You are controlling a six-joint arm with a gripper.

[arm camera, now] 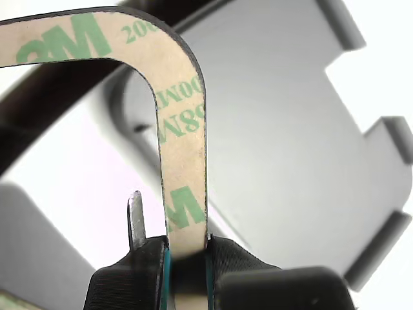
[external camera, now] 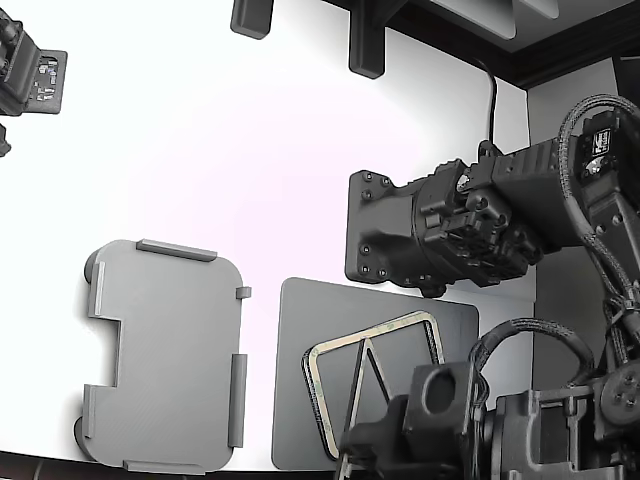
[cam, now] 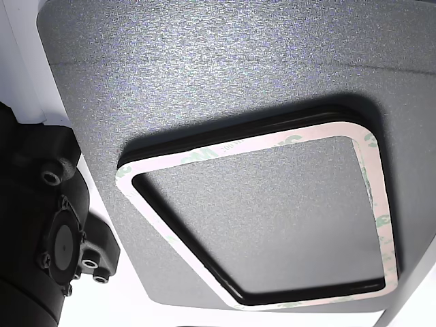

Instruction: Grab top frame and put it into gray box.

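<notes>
My gripper (arm camera: pixel 187 245) is shut on one side of the top frame (arm camera: pixel 182 148), whose beige face with green print runs up to a rounded corner. In the exterior view the gripper (external camera: pixel 372 425) sits low at the front and holds the frame (external camera: pixel 357 385) tilted, nearly edge-on, above the stack of frames (external camera: pixel 400 325) on the dark mat (external camera: pixel 300 310). The gray box (external camera: pixel 165 355) lies empty to the exterior view's left of the mat. In the wrist view the box (arm camera: pixel 277 129) is beyond the held frame. The other view shows the stack (cam: pixel 272 139).
A second black arm (external camera: pixel 450 230) hangs over the far edge of the mat in the exterior view. Black fixtures (external camera: pixel 365 45) stand at the back of the white table. The dark mat (cam: pixel 204 68) fills the other view, with a black arm part (cam: pixel 54 225) beside it.
</notes>
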